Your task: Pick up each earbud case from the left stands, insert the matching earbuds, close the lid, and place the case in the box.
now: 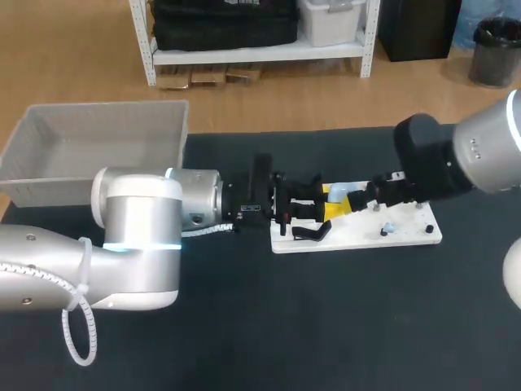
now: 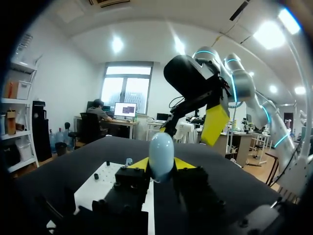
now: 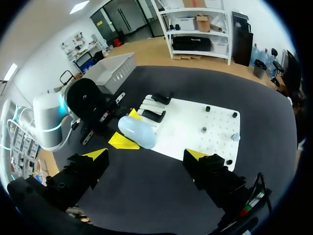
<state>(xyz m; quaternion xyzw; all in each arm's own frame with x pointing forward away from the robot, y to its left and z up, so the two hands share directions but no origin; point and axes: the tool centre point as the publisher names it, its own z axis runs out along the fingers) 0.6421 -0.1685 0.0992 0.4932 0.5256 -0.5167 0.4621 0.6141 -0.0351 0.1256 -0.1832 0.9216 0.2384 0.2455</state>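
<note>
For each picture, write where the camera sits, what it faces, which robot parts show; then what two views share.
Head: above and behind, facing down at the table; both arms show.
Left wrist: along the left fingers holding the blue case; right arm ahead.
Right wrist: down over the white board; open right fingers show.
Both wrist views share the case.

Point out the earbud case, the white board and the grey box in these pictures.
earbud case (image 2: 161,155): left wrist view, on its rounded pale-blue shell.
white board (image 1: 352,236): head view, on a bare patch of its top.
grey box (image 1: 98,140): head view, on its bare inner floor.
</note>
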